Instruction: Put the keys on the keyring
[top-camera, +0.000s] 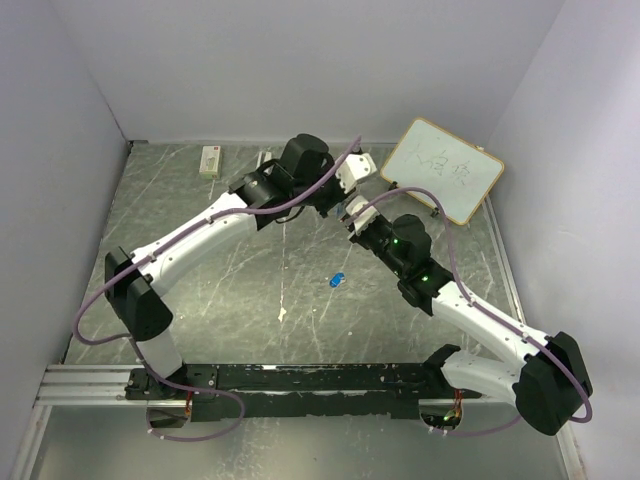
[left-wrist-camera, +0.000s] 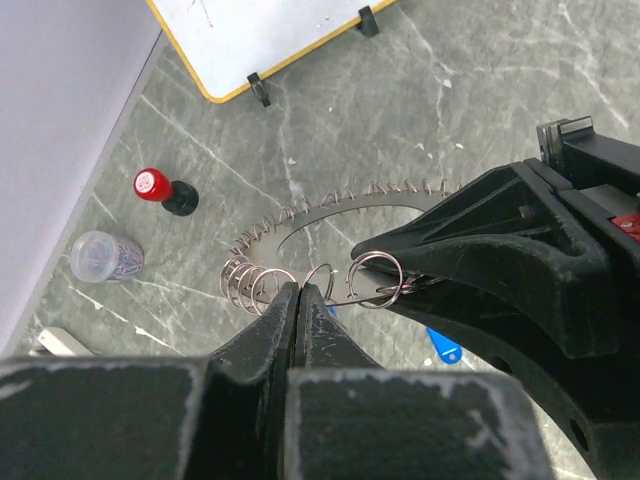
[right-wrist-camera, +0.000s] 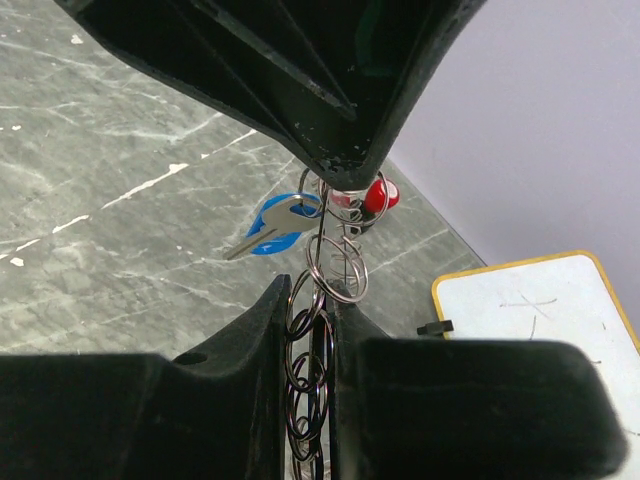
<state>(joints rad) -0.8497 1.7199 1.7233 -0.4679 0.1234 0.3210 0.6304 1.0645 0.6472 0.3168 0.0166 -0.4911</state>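
The keyring (left-wrist-camera: 345, 222), a flat grey ring fringed with small wire loops, hangs in the air between both grippers at the back middle of the table. My left gripper (left-wrist-camera: 298, 292) is shut on its near edge, among the loops. Opposite, my right gripper (right-wrist-camera: 312, 300) is shut on the fringe, with a string of loops (right-wrist-camera: 305, 370) between its fingers. A blue-headed key with a silver blade (right-wrist-camera: 272, 225) sits close to the left fingertips (right-wrist-camera: 340, 165); I cannot tell whether it is threaded on. Another blue key (top-camera: 335, 280) (left-wrist-camera: 443, 347) lies on the table below.
A red-and-black knob (left-wrist-camera: 152, 186) and a small clear cup (left-wrist-camera: 105, 257) stand by the back wall. A yellow-framed whiteboard (top-camera: 442, 170) leans at the back right. A white block (top-camera: 210, 160) lies at the back left.
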